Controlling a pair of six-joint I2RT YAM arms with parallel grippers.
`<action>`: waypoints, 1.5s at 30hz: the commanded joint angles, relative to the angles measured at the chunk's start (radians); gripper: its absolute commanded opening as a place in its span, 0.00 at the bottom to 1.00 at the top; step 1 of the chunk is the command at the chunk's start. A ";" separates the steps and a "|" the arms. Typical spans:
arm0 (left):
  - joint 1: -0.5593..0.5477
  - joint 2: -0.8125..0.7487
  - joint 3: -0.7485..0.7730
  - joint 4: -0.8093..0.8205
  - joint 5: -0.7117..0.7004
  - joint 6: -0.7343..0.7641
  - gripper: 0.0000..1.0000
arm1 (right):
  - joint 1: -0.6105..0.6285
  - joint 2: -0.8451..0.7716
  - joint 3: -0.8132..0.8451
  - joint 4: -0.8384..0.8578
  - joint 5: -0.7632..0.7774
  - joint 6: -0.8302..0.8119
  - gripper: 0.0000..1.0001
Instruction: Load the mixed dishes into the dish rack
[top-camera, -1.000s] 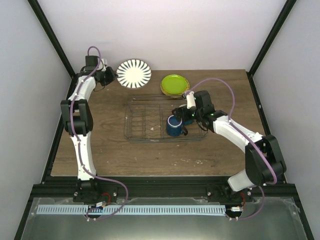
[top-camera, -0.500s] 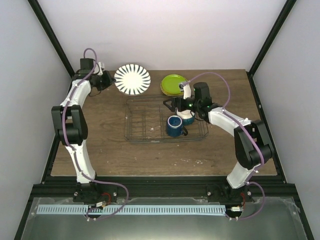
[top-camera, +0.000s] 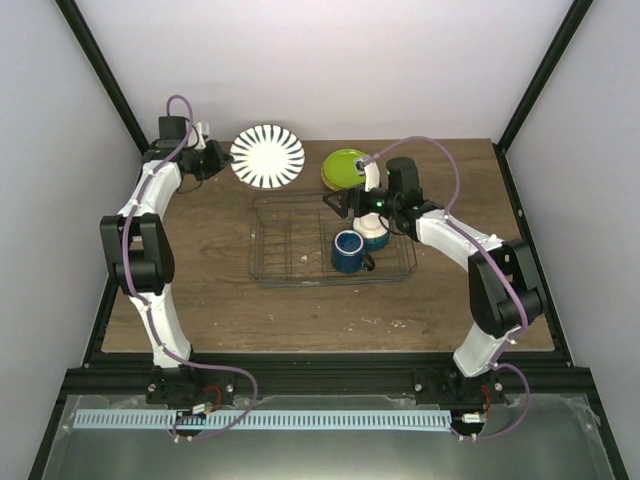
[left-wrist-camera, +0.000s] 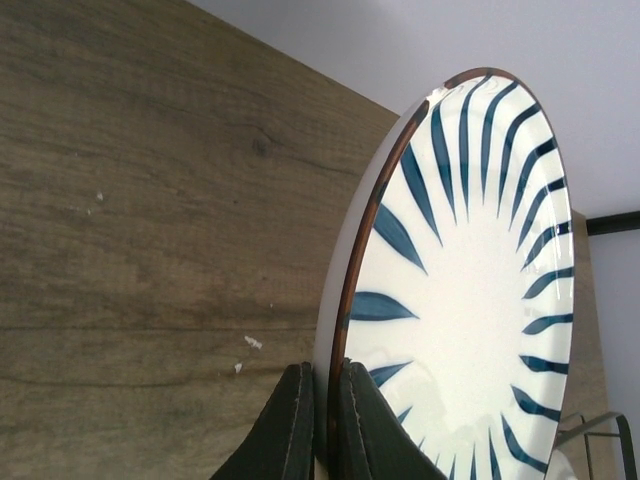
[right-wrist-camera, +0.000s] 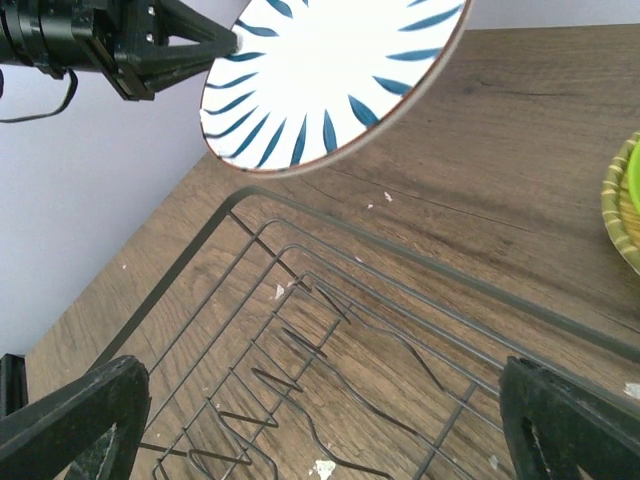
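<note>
You're pinching the striped plate (left-wrist-camera: 470, 280) by its lower rim with the left gripper (left-wrist-camera: 325, 378). The jaws are clenching tight on the edge, one finger on each face. The plate is hanging tilted, clear of the table (left-wrist-camera: 130, 200).

In the top view the left gripper (top-camera: 216, 160) is sitting at the left edge of the striped plate (top-camera: 267, 155). The plate is hovering beyond the far-left corner of the dish rack (top-camera: 290, 279), not inside it.

You're holding the right gripper (top-camera: 343, 204) over the far side of the rack, jaws spreading wide and gripping nothing. From the right wrist its fingers (right-wrist-camera: 70, 420) are showing at both bottom corners, with the dish rack (right-wrist-camera: 340, 330) lying between them. The striped plate (right-wrist-camera: 330, 70) is hanging ahead above the rack's far corner, and the left gripper (right-wrist-camera: 150, 45) is clamping it from the left.

The dark blue mug (top-camera: 348, 251) is standing upright inside the rack, in the right half, opening up. The cream bowl (top-camera: 374, 234) is sitting in the rack just beside the mug, on its far-right side; I can't tell if they're touching. The lime-green plate (top-camera: 345, 168) is lying in a woven basket on the table just beyond the rack's far edge, near the right gripper. Its rim (right-wrist-camera: 622, 200) is peeking in at the right edge of the right wrist view.
</note>
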 joint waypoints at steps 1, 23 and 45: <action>-0.007 -0.131 -0.049 0.091 0.098 -0.019 0.00 | -0.005 0.043 0.077 0.020 -0.055 0.009 0.97; -0.129 -0.378 -0.334 0.168 0.098 -0.025 0.00 | -0.041 0.224 0.216 0.134 -0.291 0.138 0.98; -0.173 -0.425 -0.442 0.278 0.108 -0.083 0.00 | -0.041 0.288 0.225 0.238 -0.456 0.202 0.43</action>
